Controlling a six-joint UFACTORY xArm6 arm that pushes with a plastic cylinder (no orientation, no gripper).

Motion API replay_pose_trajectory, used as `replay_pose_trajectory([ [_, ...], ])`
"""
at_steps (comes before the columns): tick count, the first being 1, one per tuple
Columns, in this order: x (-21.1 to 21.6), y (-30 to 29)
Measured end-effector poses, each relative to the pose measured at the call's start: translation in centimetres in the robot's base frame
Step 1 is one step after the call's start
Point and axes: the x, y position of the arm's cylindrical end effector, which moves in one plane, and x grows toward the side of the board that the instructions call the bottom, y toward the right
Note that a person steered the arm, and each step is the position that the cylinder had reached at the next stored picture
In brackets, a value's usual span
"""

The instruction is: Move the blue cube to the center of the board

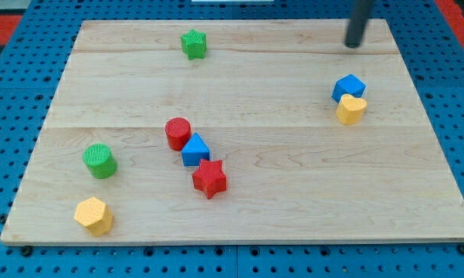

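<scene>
The blue cube (pixel 348 86) sits near the view's right edge of the wooden board (pixel 293 177), touching a yellow heart block (pixel 351 110) just below it. My tip (pixel 353 45) is at the view's top right, above the blue cube and apart from it. Near the board's middle a red cylinder (pixel 177 133), a blue triangular block (pixel 194 150) and a red star (pixel 209 178) lie in a diagonal cluster.
A green star (pixel 193 44) lies near the top edge. A green cylinder (pixel 99 161) and a yellow hexagonal block (pixel 93 215) lie at the lower left. Blue pegboard (pixel 15 93) surrounds the board.
</scene>
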Motion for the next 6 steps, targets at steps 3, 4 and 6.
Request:
replay_pose_trajectory([
  [3,8.1,-14.1],
  [4,10.3,-9.3],
  [6,11.1,-21.8],
])
